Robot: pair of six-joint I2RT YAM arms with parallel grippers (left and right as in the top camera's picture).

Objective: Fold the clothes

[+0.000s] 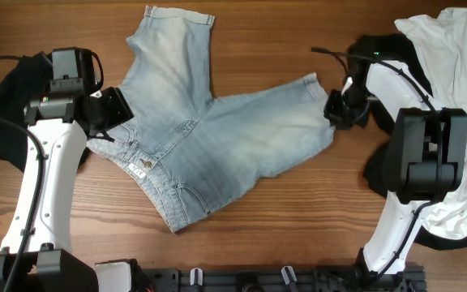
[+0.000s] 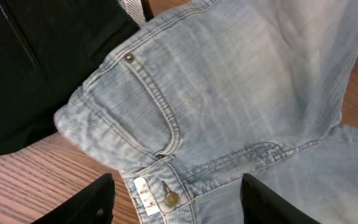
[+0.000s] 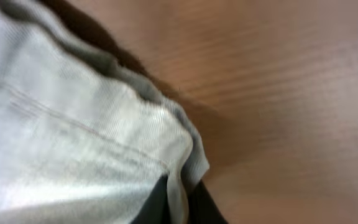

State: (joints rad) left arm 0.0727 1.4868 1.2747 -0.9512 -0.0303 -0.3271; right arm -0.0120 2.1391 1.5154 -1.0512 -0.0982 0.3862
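Observation:
Faded light-blue denim shorts (image 1: pixel 209 138) lie spread flat on the wooden table, waistband at lower left, one leg pointing up, the other pointing right. My left gripper (image 1: pixel 112 109) hovers open over the waistband corner; the left wrist view shows its fingers (image 2: pixel 176 202) on either side of the brass button (image 2: pixel 172 198) and pocket. My right gripper (image 1: pixel 336 109) is shut on the hem corner of the right leg, seen pinched between its fingers in the right wrist view (image 3: pixel 179 199). The hem is lifted a little off the table.
A black garment (image 1: pixel 6 113) lies at the left edge under the left arm, also in the left wrist view (image 2: pixel 36 56). A white shirt (image 1: pixel 460 89) over black cloth is piled at the right. Bare wood shows in front of the shorts.

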